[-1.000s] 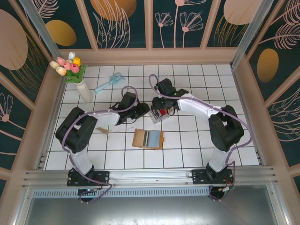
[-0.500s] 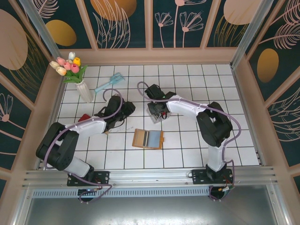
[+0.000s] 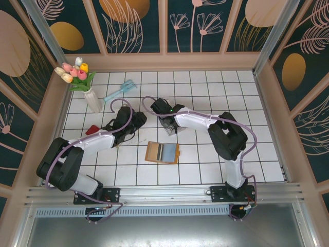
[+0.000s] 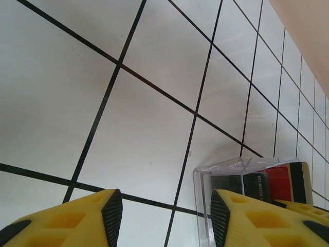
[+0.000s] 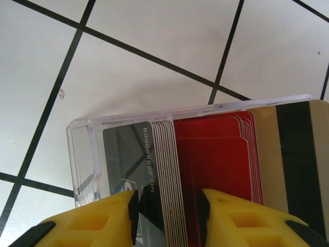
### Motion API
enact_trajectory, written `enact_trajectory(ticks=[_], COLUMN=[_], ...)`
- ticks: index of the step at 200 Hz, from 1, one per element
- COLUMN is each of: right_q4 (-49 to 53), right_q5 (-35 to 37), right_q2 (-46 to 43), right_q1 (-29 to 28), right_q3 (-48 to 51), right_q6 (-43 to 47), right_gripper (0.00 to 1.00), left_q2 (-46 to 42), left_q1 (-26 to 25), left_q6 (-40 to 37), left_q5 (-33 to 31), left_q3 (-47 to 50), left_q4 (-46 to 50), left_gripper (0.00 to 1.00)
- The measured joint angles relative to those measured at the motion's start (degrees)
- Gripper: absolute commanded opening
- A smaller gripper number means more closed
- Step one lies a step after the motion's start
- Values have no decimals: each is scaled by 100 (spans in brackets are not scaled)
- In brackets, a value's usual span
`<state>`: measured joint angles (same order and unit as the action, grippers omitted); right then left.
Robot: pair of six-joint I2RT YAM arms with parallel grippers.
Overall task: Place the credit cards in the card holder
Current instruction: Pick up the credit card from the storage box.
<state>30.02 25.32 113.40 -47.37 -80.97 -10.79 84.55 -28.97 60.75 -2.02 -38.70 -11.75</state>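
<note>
Top view: the right claw point(image 3: 168, 122) is parked right over the clear tray point(image 3: 174, 129) mid-table point(image 3: 205, 164). The card holder point(image 3: 162, 153) lies open just on the near side of that tray, blue lining up, long axis running left-right. So I'd guess the carry is a short hop straight toward the near edge. The left claw point(image 3: 136, 121) sits just left of the tray, pointing at it.

Left wrist: this claw is about half open with nothing in it, just bare tile in the gap. The tray with the credit cards point(image 4: 277, 180) is off to its right, not touching.

Right wrist: the fingers point(image 5: 103, 224) are drawn in narrow. They straddle the grey card point(image 5: 126, 159) and the stack of edges beside it, with red ones and a tan-and-black one further right. Can't tell if it's actually pinching a card or only poised around them. Either way the right arm looks like the nearer one for the pick.
</note>
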Motion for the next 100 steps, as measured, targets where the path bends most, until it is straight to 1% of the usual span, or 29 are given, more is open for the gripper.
enact_trajectory(ticks=[29,100], right_q4=[48,68], right_q5=[190,258], right_q2=[0,-48], right_q1=[2,2], right_q3=[0,0], right_q6=[0,0], right_gripper=[37,35], left_q2=[0,2], left_q1=[0,0], left_q6=[0,0], left_q5=[2,68], left_q3=[9,9], left_q4=[0,0], left_gripper=[52,53])
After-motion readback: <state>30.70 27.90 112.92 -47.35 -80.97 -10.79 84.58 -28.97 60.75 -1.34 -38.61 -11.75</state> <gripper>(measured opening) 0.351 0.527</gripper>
